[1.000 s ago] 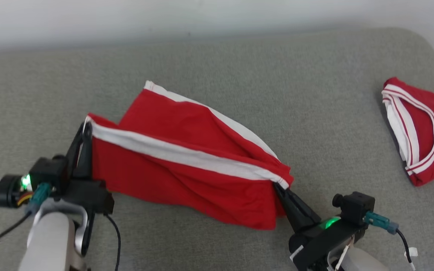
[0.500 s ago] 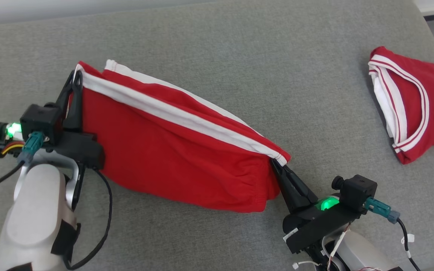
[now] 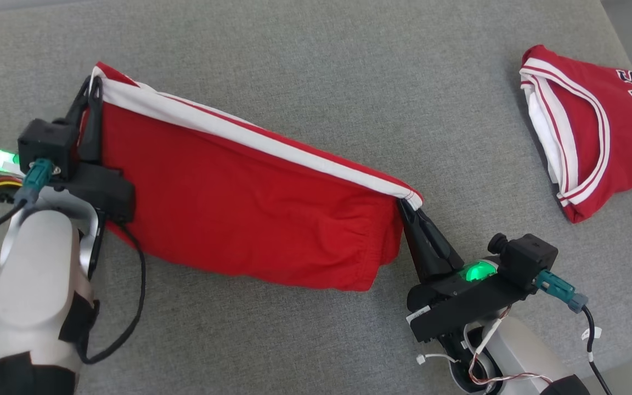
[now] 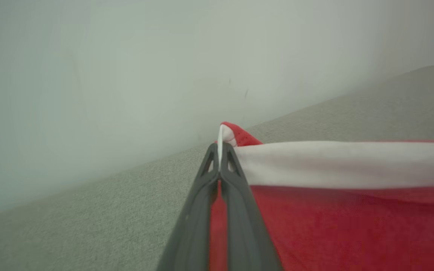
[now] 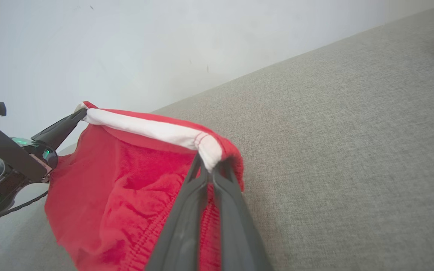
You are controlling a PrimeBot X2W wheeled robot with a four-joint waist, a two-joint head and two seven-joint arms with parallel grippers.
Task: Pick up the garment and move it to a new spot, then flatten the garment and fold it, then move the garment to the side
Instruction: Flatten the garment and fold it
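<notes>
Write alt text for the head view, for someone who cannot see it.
The left gripper and right gripper hold a red garment with a white band stretched between them over a grey cushion. A folded red jersey lies far right.

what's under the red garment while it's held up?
Grey cushion shows all around the red garment, which hangs from the left claw and right claw. The patch directly beneath is covered; whether the hem touches it cannot be told.

Soft matt red cloth garment point(image 3: 239, 219) hangs over a coarse grey woven surface point(image 3: 349, 82).
</notes>
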